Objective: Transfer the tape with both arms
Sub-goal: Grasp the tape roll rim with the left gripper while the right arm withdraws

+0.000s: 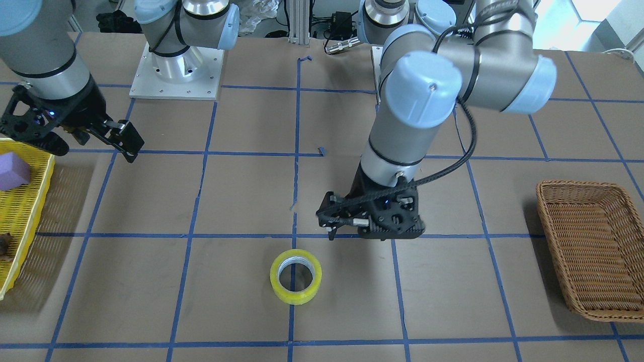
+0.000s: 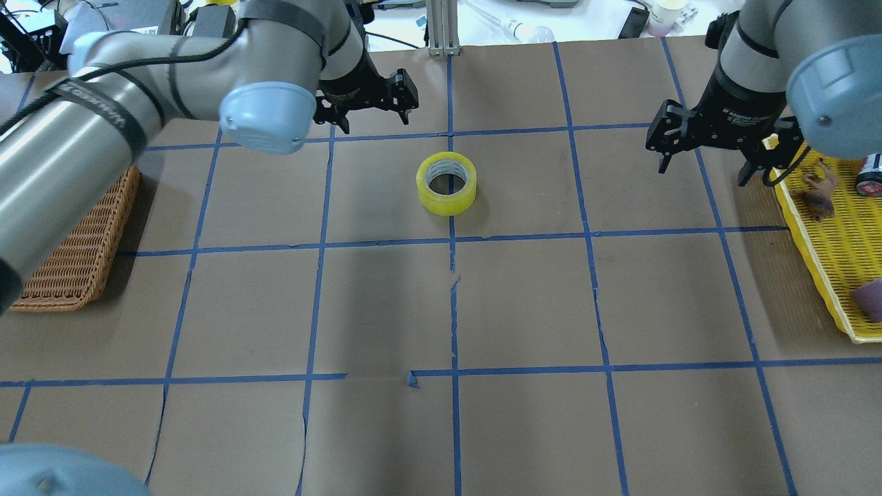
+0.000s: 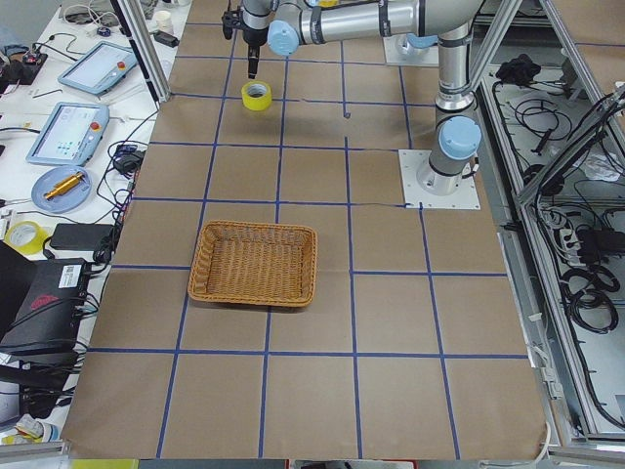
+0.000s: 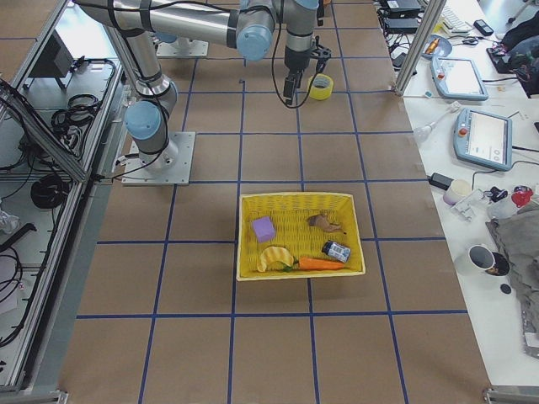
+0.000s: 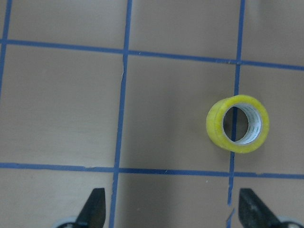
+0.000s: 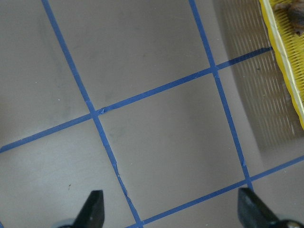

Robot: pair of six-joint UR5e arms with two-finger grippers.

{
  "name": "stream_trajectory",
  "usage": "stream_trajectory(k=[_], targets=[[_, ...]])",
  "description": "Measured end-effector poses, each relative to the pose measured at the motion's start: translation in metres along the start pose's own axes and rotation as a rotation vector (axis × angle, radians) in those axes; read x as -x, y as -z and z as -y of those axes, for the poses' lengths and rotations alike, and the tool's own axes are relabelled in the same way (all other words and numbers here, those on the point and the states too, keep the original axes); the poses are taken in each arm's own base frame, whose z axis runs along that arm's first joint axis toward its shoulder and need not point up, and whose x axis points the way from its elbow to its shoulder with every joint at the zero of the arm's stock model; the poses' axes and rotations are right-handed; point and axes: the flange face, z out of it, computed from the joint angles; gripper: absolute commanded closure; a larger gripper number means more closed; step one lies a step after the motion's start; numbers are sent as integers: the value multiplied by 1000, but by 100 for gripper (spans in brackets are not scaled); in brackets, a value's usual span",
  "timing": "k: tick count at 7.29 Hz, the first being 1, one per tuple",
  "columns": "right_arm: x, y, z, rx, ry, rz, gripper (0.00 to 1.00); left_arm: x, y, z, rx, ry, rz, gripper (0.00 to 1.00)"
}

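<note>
The yellow tape roll (image 1: 296, 276) lies flat on the brown table, on a blue grid line near the middle; it also shows in the overhead view (image 2: 446, 183) and the left wrist view (image 5: 237, 124). My left gripper (image 2: 374, 120) is open and empty. It hangs above the table just beyond and to the left of the tape, apart from it (image 1: 372, 234). My right gripper (image 2: 703, 169) is open and empty. It hovers well to the right of the tape, beside the yellow tray (image 1: 90, 146).
A wicker basket (image 2: 76, 255) stands on the left side of the table. A yellow mesh tray (image 2: 830, 248) on the right holds a purple block (image 2: 869, 300) and small items. Blue tape lines grid the table.
</note>
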Motion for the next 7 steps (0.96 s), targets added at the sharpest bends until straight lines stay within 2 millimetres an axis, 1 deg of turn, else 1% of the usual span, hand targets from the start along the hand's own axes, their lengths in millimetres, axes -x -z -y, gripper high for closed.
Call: stream_trajectory(k=[1,2,3,4,5,6,7], targets=[[18,1,-9,-1,47,2,0,-11,-36,3,5,-10,-1,0],[30,3,-15,-4,96,13,0,-20,-64,-1,25,-22,0,6],[35,10,-17,-15,145,31,0,-28,-88,-7,54,-34,4,7],[37,20,-16,-31,206,66,0,-33,-108,-14,78,-47,8,22],[41,32,-14,-45,271,119,0,-35,-120,-18,86,-61,7,29],[42,45,-13,-61,307,159,0,-37,-127,-19,87,-68,6,39],[43,55,-11,-77,321,174,0,-37,-134,-19,91,-70,9,40]])
